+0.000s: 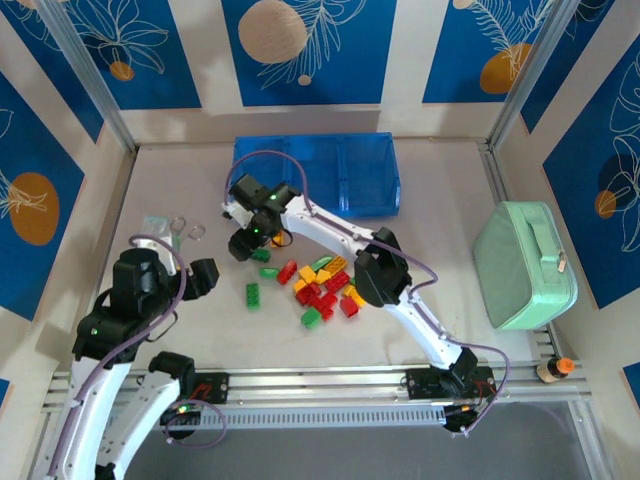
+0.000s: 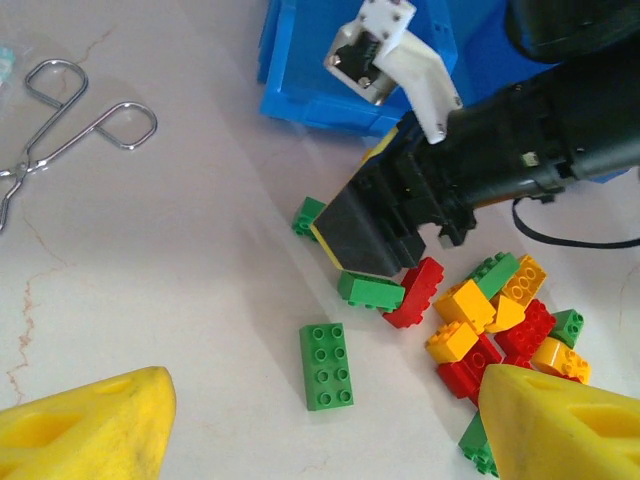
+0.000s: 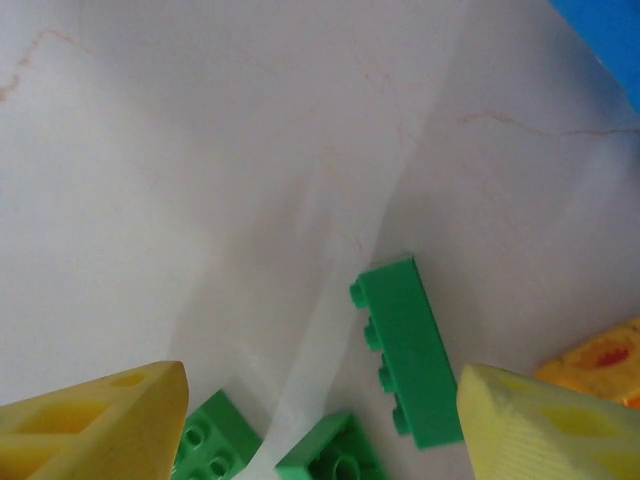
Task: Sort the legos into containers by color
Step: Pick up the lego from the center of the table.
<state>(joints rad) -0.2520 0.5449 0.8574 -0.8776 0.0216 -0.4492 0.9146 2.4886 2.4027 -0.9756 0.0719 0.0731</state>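
The legos lie in a red, yellow, orange and green pile [image 1: 322, 290] at mid-table, with a lone flat green brick [image 1: 253, 295] to its left. Behind them stands the blue three-compartment tray [image 1: 315, 175]. My right gripper [image 1: 248, 247] hangs open over the pile's left end. Its yellow fingers [image 3: 550, 425] straddle a green brick lying on its side [image 3: 408, 350] and two more green bricks [image 3: 330, 455]. My left gripper [image 2: 325, 430] is open and holds nothing. It hovers just short of the flat green brick [image 2: 327, 366], left of the pile [image 2: 490, 320].
A mint-green zipped case [image 1: 525, 265] sits at the right, and a small orange-capped bottle [image 1: 555, 370] stands near the front rail. Metal scissors [image 2: 70, 130] and a clear packet [image 1: 155, 225] lie at the left. The right arm's black wrist [image 2: 400, 210] overhangs the pile's left side.
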